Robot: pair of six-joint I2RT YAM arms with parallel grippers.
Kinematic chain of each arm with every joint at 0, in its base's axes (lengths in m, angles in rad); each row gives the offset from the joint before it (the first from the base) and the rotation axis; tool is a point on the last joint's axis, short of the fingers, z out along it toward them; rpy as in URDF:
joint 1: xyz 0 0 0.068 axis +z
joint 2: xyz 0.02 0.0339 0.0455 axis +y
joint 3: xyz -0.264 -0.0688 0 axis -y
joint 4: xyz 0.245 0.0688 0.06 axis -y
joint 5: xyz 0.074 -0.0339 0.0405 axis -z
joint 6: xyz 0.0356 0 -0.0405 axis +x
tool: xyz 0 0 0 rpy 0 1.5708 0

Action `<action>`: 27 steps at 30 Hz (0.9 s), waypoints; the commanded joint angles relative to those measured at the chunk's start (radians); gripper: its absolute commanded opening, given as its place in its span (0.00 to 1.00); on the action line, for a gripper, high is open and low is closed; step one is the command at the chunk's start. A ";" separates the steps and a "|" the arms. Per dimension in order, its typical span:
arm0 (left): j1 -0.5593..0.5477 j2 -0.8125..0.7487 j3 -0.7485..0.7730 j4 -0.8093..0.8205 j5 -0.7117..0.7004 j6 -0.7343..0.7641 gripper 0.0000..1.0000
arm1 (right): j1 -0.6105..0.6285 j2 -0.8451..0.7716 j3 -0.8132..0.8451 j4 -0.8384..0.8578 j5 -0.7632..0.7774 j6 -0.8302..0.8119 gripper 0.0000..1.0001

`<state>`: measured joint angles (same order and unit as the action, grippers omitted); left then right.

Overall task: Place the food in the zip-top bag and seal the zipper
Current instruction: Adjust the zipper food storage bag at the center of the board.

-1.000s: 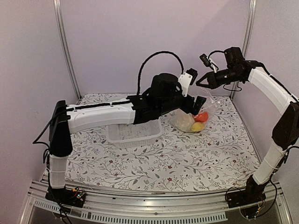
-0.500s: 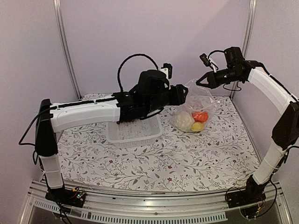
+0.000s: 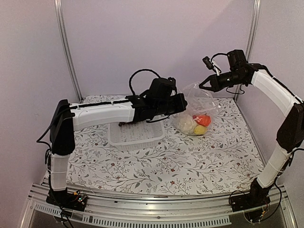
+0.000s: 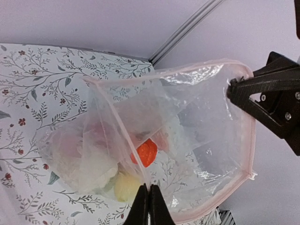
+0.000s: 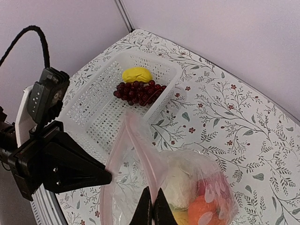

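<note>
The clear zip-top bag (image 3: 202, 102) hangs open above the table, held up between both grippers. My right gripper (image 3: 202, 85) is shut on the bag's upper right rim; in its own view the jaws (image 5: 153, 193) pinch the pinkish zipper (image 5: 140, 140). My left gripper (image 3: 184, 102) is shut on the opposite rim, its tips (image 4: 149, 188) clamping the zipper strip (image 4: 117, 123). Inside the bag lie a white cauliflower (image 5: 180, 185), an orange tomato (image 4: 146, 152), a red pepper (image 5: 213, 187) and a yellow piece (image 4: 126, 185). Dark red grapes (image 5: 139, 90) and a yellow lemon (image 5: 136, 74) lie in the basket.
The white slotted basket (image 3: 135, 135) stands left of the bag, under my left arm. A floral cloth (image 3: 190, 161) covers the table. Metal frame posts (image 3: 66, 47) stand at the back corners, with walls close behind and to the right.
My left gripper turned, drew back from over the bag's mouth to its left rim and went from open to shut on the zipper strip. The right gripper stayed put.
</note>
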<state>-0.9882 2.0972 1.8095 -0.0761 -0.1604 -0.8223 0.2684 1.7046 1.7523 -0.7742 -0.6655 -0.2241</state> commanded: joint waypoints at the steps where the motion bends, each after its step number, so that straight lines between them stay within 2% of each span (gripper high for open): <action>1: 0.017 0.028 0.063 0.034 0.052 0.028 0.00 | 0.005 -0.033 -0.024 0.021 0.043 0.002 0.00; 5: 0.002 0.049 0.190 0.042 0.111 0.106 0.00 | -0.001 -0.030 0.014 0.027 0.258 0.023 0.00; 8: -0.032 0.050 0.243 0.039 0.067 0.169 0.00 | -0.063 -0.027 0.077 0.031 0.355 0.046 0.00; 16: -0.031 0.147 0.330 0.018 0.106 0.179 0.00 | -0.094 -0.043 0.085 0.059 0.413 0.042 0.00; 22: 0.004 0.244 0.513 -0.014 0.094 0.255 0.00 | -0.094 -0.040 0.088 0.089 0.489 0.029 0.00; 27: 0.046 0.250 0.495 -0.001 0.134 0.264 0.00 | -0.095 -0.057 0.066 0.102 0.434 0.029 0.00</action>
<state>-0.9901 2.3562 2.2929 -0.0849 -0.0616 -0.5976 0.1745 1.6787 1.8252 -0.7189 -0.2180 -0.1879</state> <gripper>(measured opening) 0.006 0.004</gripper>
